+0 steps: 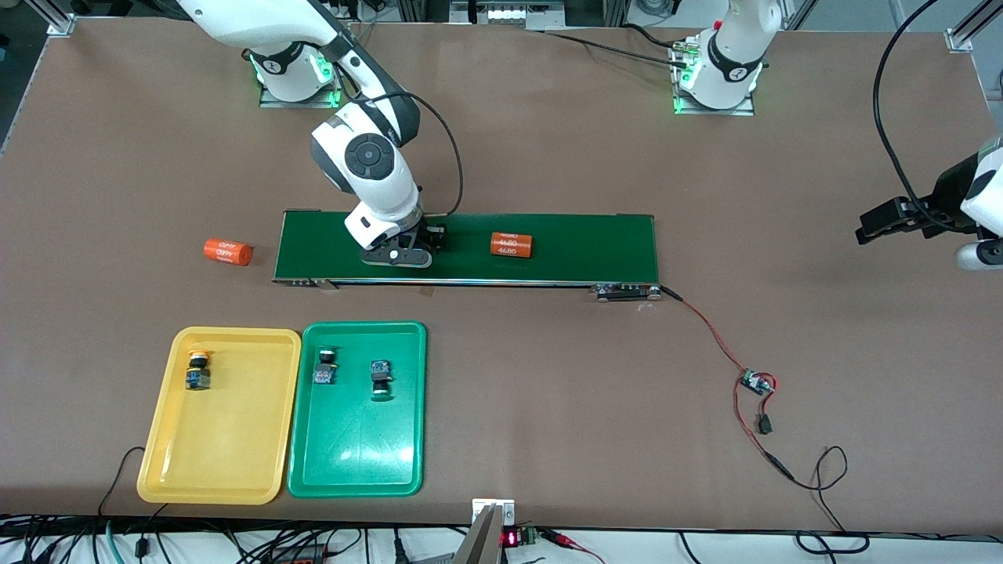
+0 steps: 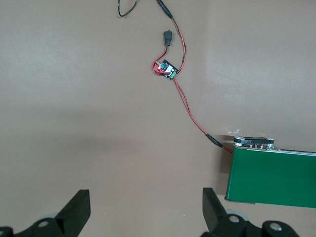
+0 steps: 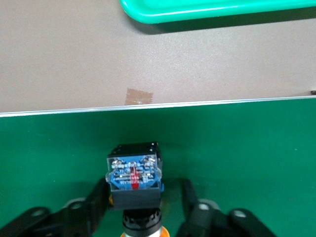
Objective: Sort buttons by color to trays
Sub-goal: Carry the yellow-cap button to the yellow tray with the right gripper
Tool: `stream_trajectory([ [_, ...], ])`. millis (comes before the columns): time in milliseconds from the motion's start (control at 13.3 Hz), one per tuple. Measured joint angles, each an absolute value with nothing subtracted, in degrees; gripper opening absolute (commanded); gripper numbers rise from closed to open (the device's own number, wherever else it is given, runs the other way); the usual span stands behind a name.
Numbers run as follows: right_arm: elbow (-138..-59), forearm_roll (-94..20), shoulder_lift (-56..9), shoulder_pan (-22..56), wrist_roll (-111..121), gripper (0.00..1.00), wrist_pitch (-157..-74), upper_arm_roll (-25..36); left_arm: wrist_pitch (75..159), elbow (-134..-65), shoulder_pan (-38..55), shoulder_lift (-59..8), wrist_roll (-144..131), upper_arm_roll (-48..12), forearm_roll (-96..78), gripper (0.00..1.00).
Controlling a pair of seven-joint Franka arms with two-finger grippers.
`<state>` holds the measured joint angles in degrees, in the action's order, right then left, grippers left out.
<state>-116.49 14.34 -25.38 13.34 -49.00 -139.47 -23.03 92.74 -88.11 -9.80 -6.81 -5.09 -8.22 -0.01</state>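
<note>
A button [image 3: 134, 175] with a dark square body and an orange cap lies on the green belt, between the fingers of my right gripper [image 3: 143, 185]. One finger [image 3: 98, 195] sits against its body; a gap shows between it and the other finger [image 3: 187, 192]. In the front view the right gripper [image 1: 423, 239] is low over the belt and mostly hides that button. The yellow tray [image 1: 235, 439] holds a yellow-capped button [image 1: 197, 370]. The green tray [image 1: 353, 454] holds two green-capped buttons [image 1: 325, 366] [image 1: 380, 376]. My left gripper [image 2: 146, 197] waits open over bare table at the left arm's end.
The dark-green conveyor belt [image 1: 580, 251] carries an orange cylinder [image 1: 511, 244]. A second orange cylinder [image 1: 228, 251] lies on the table off the belt's end toward the right arm. Red wires run from the belt to a small circuit board [image 1: 756, 382].
</note>
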Motion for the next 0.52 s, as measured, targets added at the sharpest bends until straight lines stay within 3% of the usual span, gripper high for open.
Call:
stream_trajectory([
  [225,-116.4,14.5,-25.5,13.3,-49.0,0.09,-139.5,-22.8,89.6,-88.1,-9.8,-6.8,-5.1,-8.3,0.0,1.00],
  [524,-114.5,14.8,-25.5,13.3,-48.5,0.05,-139.6,-21.4,87.1,-88.1,-10.1,-6.6,-5.2,-7.9,0.0,1.00],
])
